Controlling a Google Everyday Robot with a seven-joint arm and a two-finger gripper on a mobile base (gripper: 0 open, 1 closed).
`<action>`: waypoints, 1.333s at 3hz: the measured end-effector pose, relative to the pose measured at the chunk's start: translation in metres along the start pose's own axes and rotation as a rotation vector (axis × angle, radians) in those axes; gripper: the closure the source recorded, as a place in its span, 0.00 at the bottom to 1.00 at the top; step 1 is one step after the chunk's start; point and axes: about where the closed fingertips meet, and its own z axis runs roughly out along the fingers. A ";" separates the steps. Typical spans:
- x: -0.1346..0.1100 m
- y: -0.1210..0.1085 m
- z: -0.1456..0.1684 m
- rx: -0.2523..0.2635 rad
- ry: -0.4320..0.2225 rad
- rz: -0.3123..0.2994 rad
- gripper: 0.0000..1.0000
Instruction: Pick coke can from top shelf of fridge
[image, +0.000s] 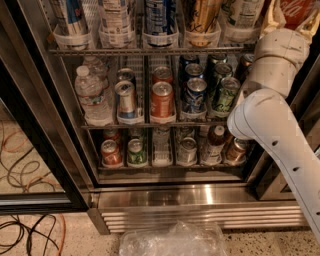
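We see the coke can (299, 8) at the upper right edge of view, level with the top shelf (150, 50) of the fridge (190, 197), right of a row of tall cans (160, 15). The tool (293, 23) is right at it, above the white arm (272, 125); we cannot tell whether it is open or closed. Below stand small cans (162, 100) and water bottles (92, 95). Cables (30, 235) lie on the floor (80, 242).

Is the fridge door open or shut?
Open: the door stands off to the left, the arm reaches inside, gripper at top right by the red can.
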 end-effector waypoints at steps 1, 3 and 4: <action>-0.002 0.001 0.000 0.000 -0.008 0.005 1.00; -0.032 0.006 0.007 -0.015 -0.093 0.034 1.00; -0.051 0.008 0.009 -0.030 -0.135 0.052 1.00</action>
